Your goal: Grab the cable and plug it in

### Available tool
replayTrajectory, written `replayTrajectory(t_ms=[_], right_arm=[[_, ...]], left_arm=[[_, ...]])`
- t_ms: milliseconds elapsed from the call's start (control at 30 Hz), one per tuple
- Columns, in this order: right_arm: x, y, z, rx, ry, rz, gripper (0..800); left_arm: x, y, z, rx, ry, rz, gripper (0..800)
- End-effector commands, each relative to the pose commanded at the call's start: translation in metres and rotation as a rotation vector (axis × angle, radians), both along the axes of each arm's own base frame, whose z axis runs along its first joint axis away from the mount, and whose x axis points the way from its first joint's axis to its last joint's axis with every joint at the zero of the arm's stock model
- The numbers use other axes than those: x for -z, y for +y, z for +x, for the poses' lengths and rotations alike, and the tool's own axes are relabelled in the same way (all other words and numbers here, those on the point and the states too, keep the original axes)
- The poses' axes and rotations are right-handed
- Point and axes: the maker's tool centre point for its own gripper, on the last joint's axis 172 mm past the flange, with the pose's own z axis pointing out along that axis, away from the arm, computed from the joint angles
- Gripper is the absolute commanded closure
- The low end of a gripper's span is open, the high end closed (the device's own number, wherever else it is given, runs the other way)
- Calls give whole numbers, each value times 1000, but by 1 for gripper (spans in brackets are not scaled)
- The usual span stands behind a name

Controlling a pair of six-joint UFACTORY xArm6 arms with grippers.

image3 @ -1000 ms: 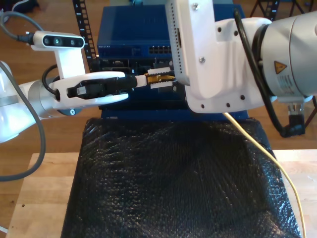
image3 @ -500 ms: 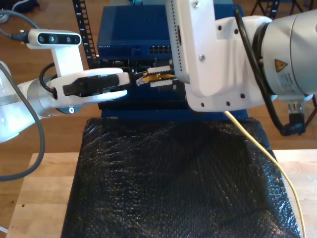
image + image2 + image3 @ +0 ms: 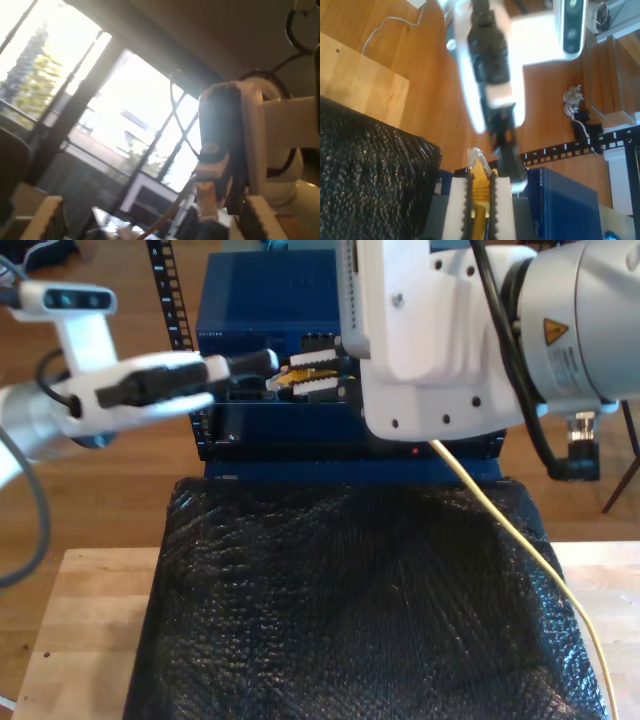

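While the cable (image 3: pixel 479 192) is clamped between the white ridged pads (image 3: pixel 454 205) of my second hand (image 3: pixel 480 182), its clear plug (image 3: pixel 476 156) sticks out just past the fingertips. The long axis of the plug runs straight along those fingers. From the back of that hand the yellow cord (image 3: pixel 500 520) trails away and down over the black padded desk (image 3: pixel 340 590).

My first hand (image 3: pixel 262 362) sits directly ahead of the plug tip, just beside it and pointing back toward it. In its own wrist view its pads (image 3: pixel 47 215) stand wide apart, so I judge it open and gripping nothing.

Close beyond both hands is the front of a blue equipment box (image 3: pixel 270 300) with a row of ports (image 3: pixel 320 340). I judge the second hand, which has the plug, the nearer one for the push in. The plug's axis must line up with a port first.
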Motion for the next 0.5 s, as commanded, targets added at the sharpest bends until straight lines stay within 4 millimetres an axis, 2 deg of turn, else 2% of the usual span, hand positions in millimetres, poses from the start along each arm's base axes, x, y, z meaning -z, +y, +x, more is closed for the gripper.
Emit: replayTrajectory(t_ms=[100,167,333,500], right_arm=[[10,-16,18,60,30,-2,800],[15,-28,30,100,41,-5,800],[35,-61,57,187,99,-32,800],[60,-104,71,272,204,-61,800]], left_arm=[[-5,22,10,-57,-34,46,3],[-2,33,14,-81,-46,106,3],[26,53,19,-107,-46,297,3],[57,69,11,-110,-40,461,2]])
